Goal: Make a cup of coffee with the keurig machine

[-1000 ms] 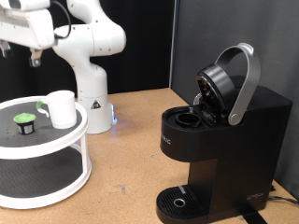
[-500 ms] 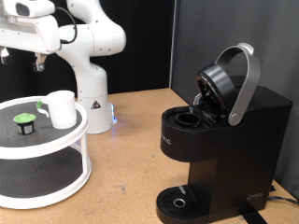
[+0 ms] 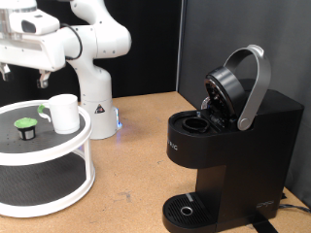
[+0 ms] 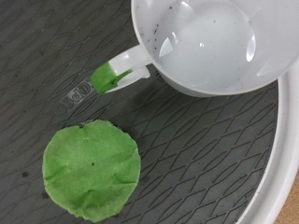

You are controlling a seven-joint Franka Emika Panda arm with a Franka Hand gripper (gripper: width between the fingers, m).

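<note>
The white cup (image 3: 64,113) stands on the top shelf of a round white tray stand (image 3: 58,153), at the exterior view's left. A small dark pod with a green top (image 3: 23,127) sits beside it. My gripper (image 3: 22,76) hangs open above the two, holding nothing. The wrist view looks straight down on the empty cup (image 4: 207,42), with its handle marked by green tape, and on the pod's green lid (image 4: 92,169); the fingers do not show there. The black keurig machine (image 3: 233,146) stands at the exterior view's right with its lid raised and its pod chamber open.
The tray stand has a dark ribbed mat (image 4: 187,140) and a lower shelf (image 3: 39,180). The arm's white base (image 3: 95,102) stands behind it. Bare wooden tabletop (image 3: 131,165) lies between the stand and the machine.
The gripper has come down towards the tray top over the cup and pod. The cup, pod and machine have not moved.
</note>
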